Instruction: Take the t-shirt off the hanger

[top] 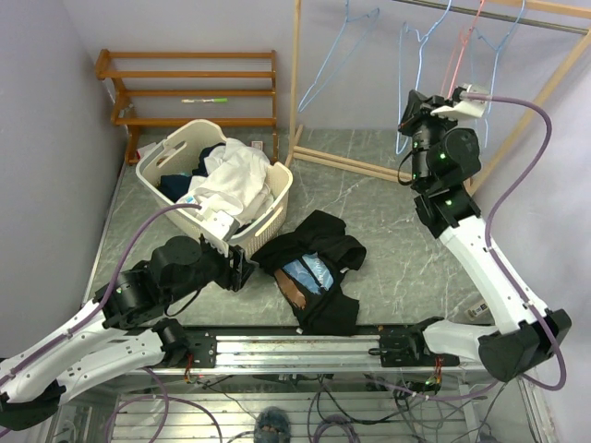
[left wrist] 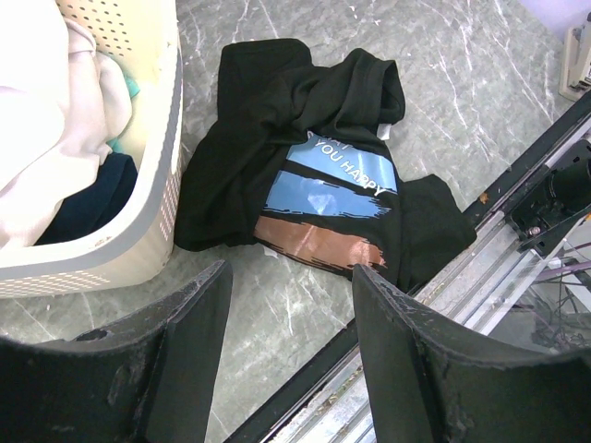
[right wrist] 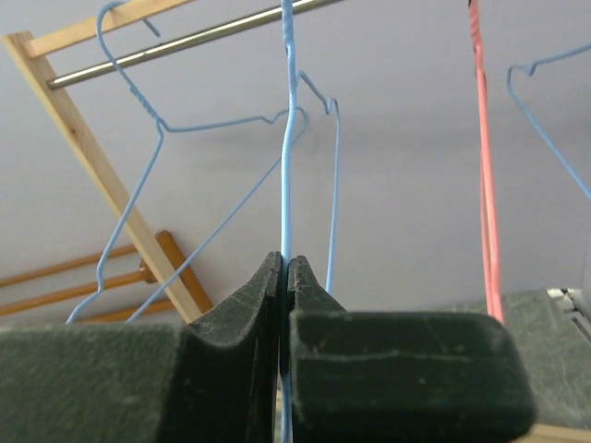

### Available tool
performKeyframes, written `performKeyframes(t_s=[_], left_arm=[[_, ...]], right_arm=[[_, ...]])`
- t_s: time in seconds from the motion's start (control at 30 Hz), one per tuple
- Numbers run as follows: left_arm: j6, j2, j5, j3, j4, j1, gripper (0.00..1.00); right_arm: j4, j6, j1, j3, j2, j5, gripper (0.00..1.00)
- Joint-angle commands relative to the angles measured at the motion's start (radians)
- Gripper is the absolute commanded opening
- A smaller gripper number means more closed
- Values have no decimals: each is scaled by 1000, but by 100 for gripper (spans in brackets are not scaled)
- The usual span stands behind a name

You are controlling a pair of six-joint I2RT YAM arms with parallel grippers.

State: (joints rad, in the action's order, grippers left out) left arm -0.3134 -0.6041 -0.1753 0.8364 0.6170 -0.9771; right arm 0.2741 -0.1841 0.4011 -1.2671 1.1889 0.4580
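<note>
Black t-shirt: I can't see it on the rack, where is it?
Top view, centre: the t-shirt lies crumpled right of the laundry basket, beyond the base rail.

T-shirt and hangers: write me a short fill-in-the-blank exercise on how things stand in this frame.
1. The ____ t-shirt lies crumpled on the table, on no hanger.
2. The right gripper is shut on a thin ____ hanger that hangs from the rail.
3. The left gripper hovers near the t-shirt with its jaws ____.
4. In the top view, the laundry basket sits to the t-shirt's ____.

Missing words: black; blue; open; left.
</note>
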Motion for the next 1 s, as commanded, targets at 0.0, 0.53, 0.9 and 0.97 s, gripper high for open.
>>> performKeyframes(t_s=[0.0, 0.53, 0.9, 0.97], left_arm=[[2, 6, 19, -10, -30, -2, 66], [2, 14, 21, -11, -31, -2, 66], [2, 9, 22, -10, -31, -2, 66], [2, 12, 19, -10, -30, -2, 66]], right_arm=[[152, 64, -2, -64, 59, 23, 0], [89, 113, -21, -297, 317, 62, 0], [-60, 51, -58, -349, 375, 10, 0], [-80, 40, -59, -336, 361, 2, 0]])
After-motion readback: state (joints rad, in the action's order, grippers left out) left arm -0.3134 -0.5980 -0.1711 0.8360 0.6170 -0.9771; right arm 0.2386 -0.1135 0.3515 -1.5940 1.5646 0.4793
